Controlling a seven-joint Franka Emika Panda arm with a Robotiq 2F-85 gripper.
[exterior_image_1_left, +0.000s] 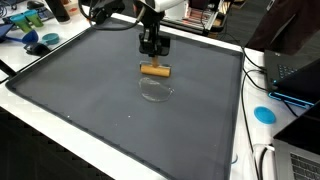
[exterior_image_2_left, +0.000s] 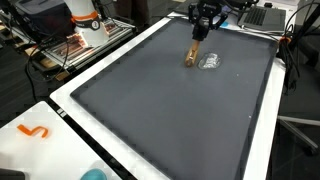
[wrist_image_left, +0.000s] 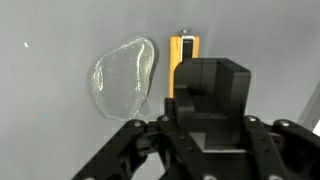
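The pincer (exterior_image_1_left: 153, 49) holds a wooden block (exterior_image_1_left: 154, 70) in the upper middle of the frame (how far it gapes, I cannot tell). The block hangs over the grey bench (exterior_image_1_left: 80, 90), with a clear blob (exterior_image_1_left: 156, 90) just beside it.

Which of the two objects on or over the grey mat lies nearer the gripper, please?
The tan wooden block, held in the gripper; the clear flat blob lies beyond it.

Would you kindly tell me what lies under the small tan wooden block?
Only the dark grey mat shows beneath the tan wooden block, beside a clear flat blob. The black gripper hides its near end in the wrist view.
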